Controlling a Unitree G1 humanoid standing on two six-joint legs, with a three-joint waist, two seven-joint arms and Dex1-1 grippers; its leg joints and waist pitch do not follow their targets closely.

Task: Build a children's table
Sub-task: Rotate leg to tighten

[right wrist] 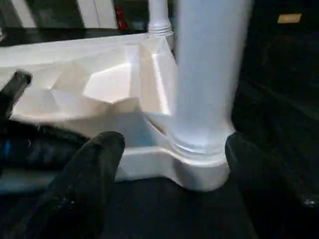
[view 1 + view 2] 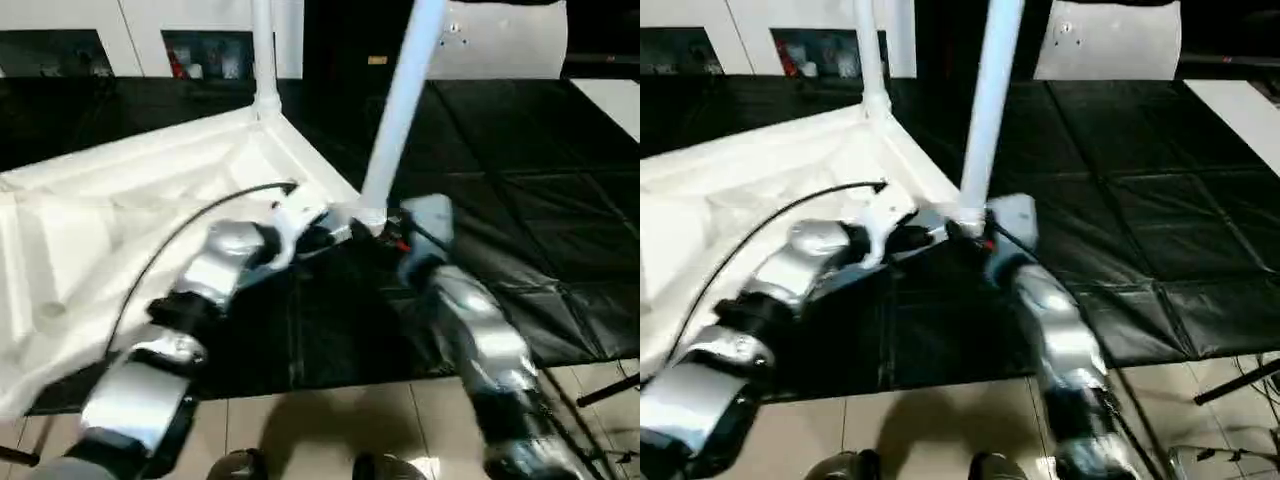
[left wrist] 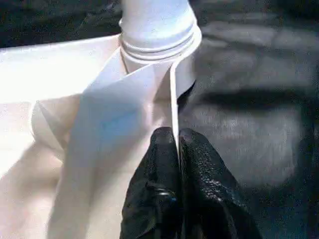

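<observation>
The white ribbed plastic tabletop (image 2: 130,200) is pinched at its rim by the left gripper (image 3: 177,149) while the right gripper (image 1: 172,149), fingers apart, flanks the tapered white tube leg (image 2: 400,110) at 12 o'clock, judged to need seating.

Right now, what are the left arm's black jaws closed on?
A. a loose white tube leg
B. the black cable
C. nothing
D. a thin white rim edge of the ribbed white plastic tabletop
D: the left gripper pinches the thin rim edge of the ribbed white plastic tabletop, beside the corner socket holding the tapered white tube leg.

White ribbed tabletop (image 2: 120,210), 2 white legs (image 2: 400,100), black mat (image 2: 520,200), silver forearms (image 2: 470,330).
</observation>
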